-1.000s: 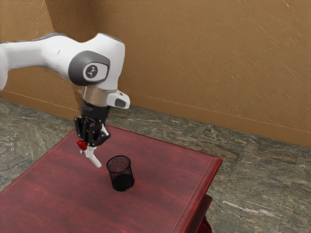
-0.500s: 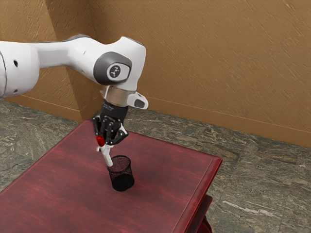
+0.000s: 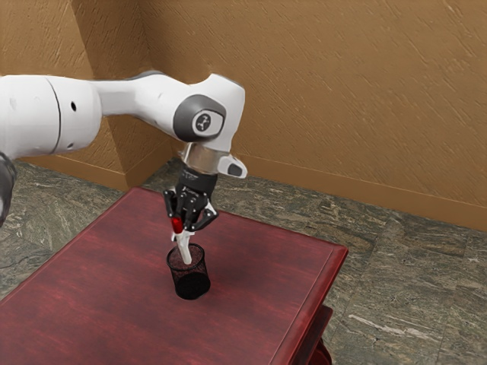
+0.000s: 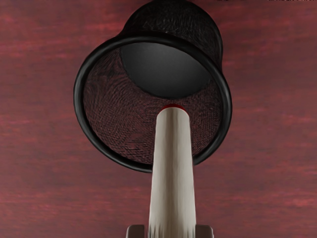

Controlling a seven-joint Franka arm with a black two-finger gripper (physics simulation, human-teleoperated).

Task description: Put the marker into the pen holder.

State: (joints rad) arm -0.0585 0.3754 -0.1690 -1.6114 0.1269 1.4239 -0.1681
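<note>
In the exterior view my gripper (image 3: 185,228) is above the pen holder, shut on the marker (image 3: 185,251), which is white with a red end and tilts slightly, light end down. That lower end overlaps the mouth of the black mesh pen holder (image 3: 189,275), which stands upright. From the wrist view, the fingertips of my gripper (image 4: 171,232) flank the marker (image 4: 173,173) on two sides. Its far end lies across the opening of the pen holder (image 4: 227,106); whether it is below the rim I cannot tell.
The dark red table (image 3: 106,281) extends around the holder, with its edge (image 3: 308,304) toward the exterior view's right. Behind the table are a stone-patterned floor (image 3: 396,266) and a brown wall (image 3: 342,99).
My hand has carried the marker toward the exterior view's right and slightly down, from beside the pen holder to over its mouth. The holder has stayed where it was.
</note>
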